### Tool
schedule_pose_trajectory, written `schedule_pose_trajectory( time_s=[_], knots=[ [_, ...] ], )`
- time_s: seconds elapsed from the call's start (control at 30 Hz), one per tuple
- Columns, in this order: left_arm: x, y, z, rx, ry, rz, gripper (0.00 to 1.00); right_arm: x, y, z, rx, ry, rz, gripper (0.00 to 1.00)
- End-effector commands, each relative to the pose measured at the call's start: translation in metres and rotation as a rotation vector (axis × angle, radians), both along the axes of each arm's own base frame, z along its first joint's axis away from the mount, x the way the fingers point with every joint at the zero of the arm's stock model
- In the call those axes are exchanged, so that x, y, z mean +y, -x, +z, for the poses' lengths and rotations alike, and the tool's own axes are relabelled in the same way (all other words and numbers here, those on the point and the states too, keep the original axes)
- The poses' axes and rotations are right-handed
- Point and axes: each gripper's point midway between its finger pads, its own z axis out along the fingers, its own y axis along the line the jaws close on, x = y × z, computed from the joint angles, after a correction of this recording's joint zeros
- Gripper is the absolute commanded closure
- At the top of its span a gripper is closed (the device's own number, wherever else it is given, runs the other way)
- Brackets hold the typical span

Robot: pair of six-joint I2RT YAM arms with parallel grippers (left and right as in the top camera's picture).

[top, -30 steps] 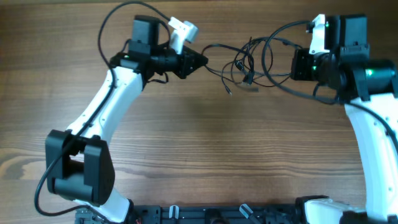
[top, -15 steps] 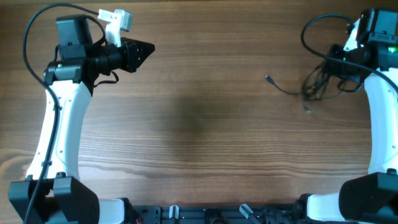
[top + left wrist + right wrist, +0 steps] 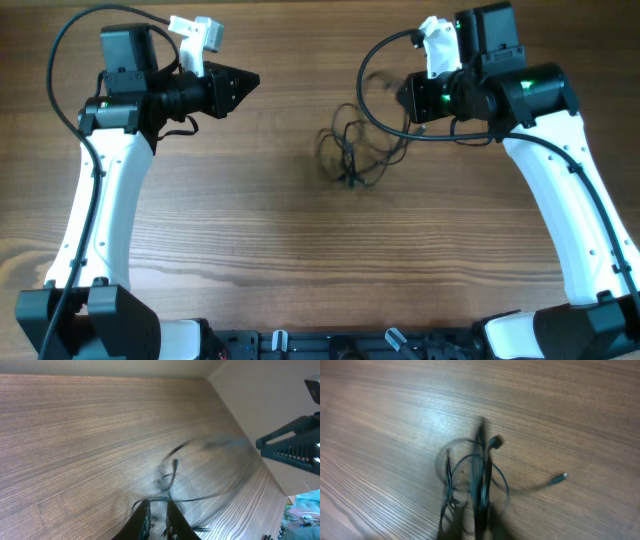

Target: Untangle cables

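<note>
At the left of the overhead view, the left arm [image 3: 100, 200] is reaching up the wooden table [image 3: 300, 270], its left gripper [image 3: 245, 85] pointing right toward the centre. Its fingers are coming to a near-closed point with only a slit between them, pinching nothing, and they are sitting well apart from the cables [image 3: 350, 150].

The thin black wires are dropping from the right gripper, partly still in the air between the two grippers, nearer the right one, in a loose knot of overlapping loops. Motion is blurring them in both wrist views, and a small plug end [image 3: 560, 477] is trailing out to one side of the bundle.

At the right, the right arm [image 3: 560, 190] is bending in over the table, with the right gripper [image 3: 403, 98] facing left just beside the tangle. Seen from its own wrist, its smeared fingers [image 3: 451, 522] are standing apart, with dark strands running up from between them. The blur is hiding whether any strand is touching them.
</note>
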Motion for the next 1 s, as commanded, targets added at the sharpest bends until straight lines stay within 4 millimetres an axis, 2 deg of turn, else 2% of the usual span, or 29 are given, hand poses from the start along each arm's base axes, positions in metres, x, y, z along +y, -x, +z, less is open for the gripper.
schedule_pose_trajectory(
  time_s=[0.0,0.07,0.13,0.23,0.37,0.43,0.63,0.77,0.97],
  knots=[
    [-0.003,0.005,0.009,-0.017,0.011,-0.017,0.88,-0.017,-0.001,0.006,-0.024,0.083,-0.059,0.02],
    [-0.003,0.007,0.008,-0.008,0.011,-0.017,0.88,-0.047,-0.009,0.003,-0.021,0.167,-0.255,0.01],
    [-0.003,0.009,0.006,0.010,0.012,-0.017,0.88,-0.053,-0.009,0.002,-0.013,0.176,-0.300,0.00],
    [-0.002,0.011,0.003,0.024,0.008,-0.016,0.88,-0.043,0.006,-0.012,0.066,0.143,-0.252,0.02],
    [0.011,-0.001,-0.004,0.036,-0.051,0.080,0.85,-0.018,0.017,-0.054,0.115,0.110,-0.080,0.06],
    [0.024,-0.008,-0.013,0.089,-0.083,0.190,0.85,-0.011,0.015,-0.073,0.112,0.073,-0.062,0.09],
    [0.024,-0.008,-0.013,0.091,-0.080,0.190,0.85,0.003,-0.006,-0.130,0.107,0.051,-0.043,0.18],
    [0.024,-0.008,-0.013,0.096,-0.081,0.189,0.85,0.021,-0.029,-0.172,0.120,0.018,-0.010,0.19],
    [0.022,-0.006,-0.012,0.096,-0.071,0.179,0.86,0.034,-0.036,-0.206,0.139,-0.004,0.050,0.19]
  ],
)
